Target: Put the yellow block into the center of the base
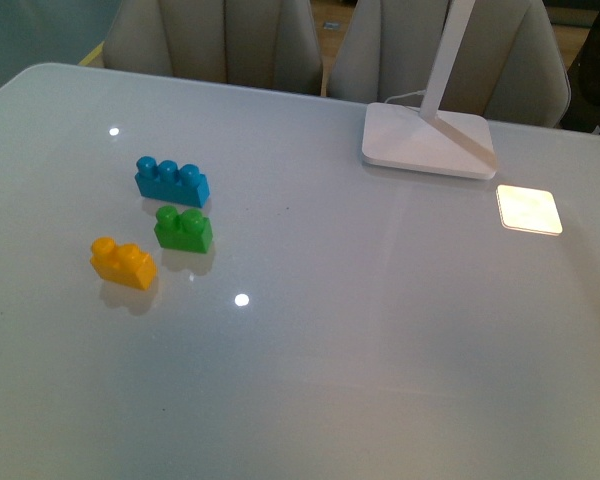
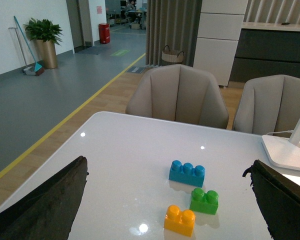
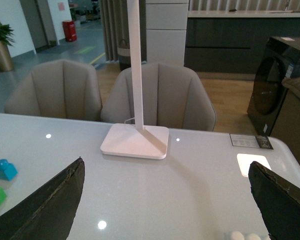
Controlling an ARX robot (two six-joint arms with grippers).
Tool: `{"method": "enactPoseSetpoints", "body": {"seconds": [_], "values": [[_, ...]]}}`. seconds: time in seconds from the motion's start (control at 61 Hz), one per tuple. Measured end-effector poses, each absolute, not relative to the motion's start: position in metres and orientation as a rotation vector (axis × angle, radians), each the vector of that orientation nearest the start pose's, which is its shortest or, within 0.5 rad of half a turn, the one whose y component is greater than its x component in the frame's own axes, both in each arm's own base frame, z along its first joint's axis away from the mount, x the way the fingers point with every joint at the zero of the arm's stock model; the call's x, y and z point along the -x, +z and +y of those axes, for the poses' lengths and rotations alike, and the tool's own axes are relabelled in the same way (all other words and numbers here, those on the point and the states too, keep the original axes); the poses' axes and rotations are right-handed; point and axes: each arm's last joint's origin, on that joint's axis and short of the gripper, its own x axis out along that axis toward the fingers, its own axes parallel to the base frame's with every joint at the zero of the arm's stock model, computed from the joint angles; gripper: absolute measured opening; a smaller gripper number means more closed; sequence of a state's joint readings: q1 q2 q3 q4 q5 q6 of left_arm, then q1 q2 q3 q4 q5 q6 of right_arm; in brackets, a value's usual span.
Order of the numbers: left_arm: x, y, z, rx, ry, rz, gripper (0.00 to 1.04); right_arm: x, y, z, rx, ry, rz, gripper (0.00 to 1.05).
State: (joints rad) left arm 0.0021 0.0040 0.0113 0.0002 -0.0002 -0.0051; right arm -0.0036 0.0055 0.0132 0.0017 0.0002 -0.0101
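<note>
Both the left gripper [image 2: 167, 163] and right gripper [image 3: 166, 164] hang empty, jaws spread wide, so reaching the yellow block [image 1: 123, 262], just beside the green brick [image 1: 183, 228] and well apart from the base [image 3: 240, 236], likely comes first: a squared descent over its studs.

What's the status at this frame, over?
Left gripper, right gripper open, empty. Yellow block loose on table, green brick close beside it. Base barely visible at right wrist view's edge.
</note>
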Motion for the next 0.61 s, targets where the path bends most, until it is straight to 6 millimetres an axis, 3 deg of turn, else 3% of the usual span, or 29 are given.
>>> {"method": "enactPoseSetpoints", "body": {"seconds": [0.607], "values": [[-0.0973,0.1671,0.0002,0.005,0.002,-0.007,0.97,-0.0972,0.1677,-0.0004,0.01,-0.004,-0.009,0.96]]}}
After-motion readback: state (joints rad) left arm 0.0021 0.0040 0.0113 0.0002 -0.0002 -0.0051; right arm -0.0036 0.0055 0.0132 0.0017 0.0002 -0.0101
